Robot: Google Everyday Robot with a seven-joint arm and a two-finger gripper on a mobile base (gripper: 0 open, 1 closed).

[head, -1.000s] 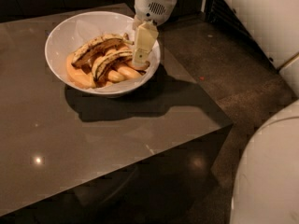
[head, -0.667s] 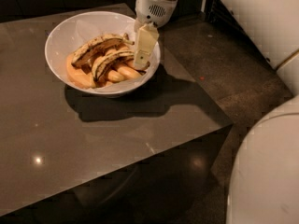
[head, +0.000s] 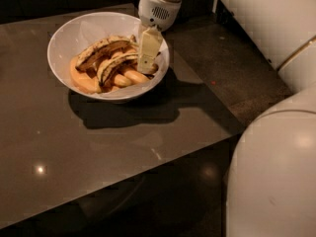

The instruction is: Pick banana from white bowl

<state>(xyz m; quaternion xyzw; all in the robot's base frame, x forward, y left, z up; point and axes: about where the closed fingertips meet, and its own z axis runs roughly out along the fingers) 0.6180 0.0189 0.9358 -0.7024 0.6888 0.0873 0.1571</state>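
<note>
The robot's white arm [head: 276, 28] fills the right side and reaches in over the far edge of the table [head: 98, 152], a dark, glossy brown top with the floor [head: 222, 68] showing to its right. The white bowl [head: 61, 41] stands on the far part of the table, near that right edge, and throws a shadow towards the viewer.

The gripper [head: 147, 63] hangs from the round white wrist [head: 157, 8] and points down into the right side of the bowl, its pale tip low among the fruit. Whether it is open or closed, or has hold of anything, cannot be told.

The banana [head: 113, 64], pale yellow with a black streak, lies in the middle of the bowl, its right end at the gripper's tip. A browner banana [head: 101, 50] lies just behind it. Smooth orange pieces [head: 83, 79] lie beneath and beside both.
</note>
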